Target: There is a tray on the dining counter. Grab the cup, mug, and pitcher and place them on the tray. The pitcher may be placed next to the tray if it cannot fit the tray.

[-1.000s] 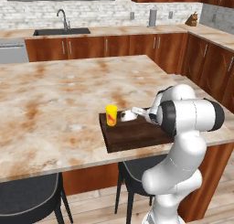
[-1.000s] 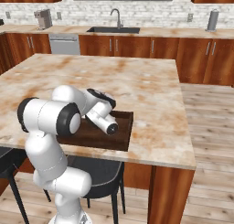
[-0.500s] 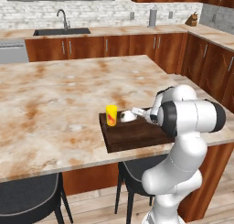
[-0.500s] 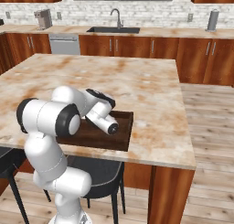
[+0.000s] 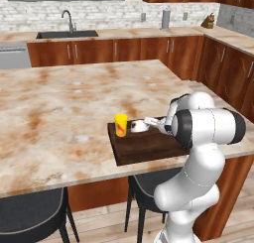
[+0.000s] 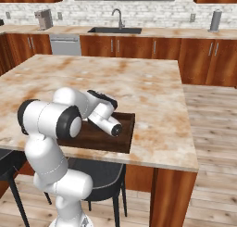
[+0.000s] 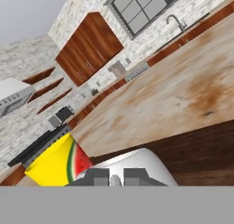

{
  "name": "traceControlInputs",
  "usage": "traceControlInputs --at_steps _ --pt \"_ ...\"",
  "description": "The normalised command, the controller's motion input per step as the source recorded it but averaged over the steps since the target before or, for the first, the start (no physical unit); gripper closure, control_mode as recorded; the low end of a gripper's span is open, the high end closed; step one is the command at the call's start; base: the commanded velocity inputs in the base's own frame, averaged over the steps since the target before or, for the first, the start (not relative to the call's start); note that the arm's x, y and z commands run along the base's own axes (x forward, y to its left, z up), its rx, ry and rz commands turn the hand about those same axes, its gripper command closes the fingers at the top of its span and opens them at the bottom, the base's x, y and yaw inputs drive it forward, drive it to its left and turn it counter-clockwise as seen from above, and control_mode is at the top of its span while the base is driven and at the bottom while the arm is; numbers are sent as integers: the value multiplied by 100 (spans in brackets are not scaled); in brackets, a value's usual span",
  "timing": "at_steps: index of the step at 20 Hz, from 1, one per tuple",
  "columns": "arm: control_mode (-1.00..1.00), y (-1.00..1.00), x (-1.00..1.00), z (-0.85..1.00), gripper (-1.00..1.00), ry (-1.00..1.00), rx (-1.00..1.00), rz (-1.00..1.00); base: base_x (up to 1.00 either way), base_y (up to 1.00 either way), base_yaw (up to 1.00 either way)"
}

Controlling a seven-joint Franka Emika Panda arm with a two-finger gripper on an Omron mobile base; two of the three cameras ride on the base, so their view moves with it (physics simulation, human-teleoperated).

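The dark brown tray (image 5: pixel 149 147) lies at the near edge of the dining counter (image 5: pixel 74 98). On its far side stand the yellow cup (image 5: pixel 120 125) and, just right of it, the white mug (image 5: pixel 138 126). My gripper (image 5: pixel 150 122) reaches in from the right, shut on the mug's side. In the hand view the fingertips (image 7: pixel 97 177) stand close together with a thin white part of the mug (image 7: pixel 137 161) pinched between them, and the cup (image 7: pixel 52 166) shows a watermelon mark. The grey paper towel holder stands far off on the back counter. My arm covers the right end of the tray (image 6: pixel 122 133).
Dark stools (image 5: pixel 30 214) are tucked under the counter's near edge. The back counter holds a sink with a faucet (image 5: pixel 67 21) and a small appliance (image 6: pixel 44 18). A wood floor aisle (image 6: pixel 213 129) runs to the right of the island.
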Motion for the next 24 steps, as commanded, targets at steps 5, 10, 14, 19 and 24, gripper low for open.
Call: traceControlInputs --at_steps 5,10,14,19,24 --pt "-100 0 1 0 100 0 0 0 0 0 0" --pt "-100 0 0 0 -100 0 0 0 0 0 0" --pt "-100 0 0 0 -100 0 0 0 0 0 0" --pt "-100 0 0 0 -100 0 0 0 0 0 0" --pt "-100 1 0 22 -100 0 -2 0 0 0 0"
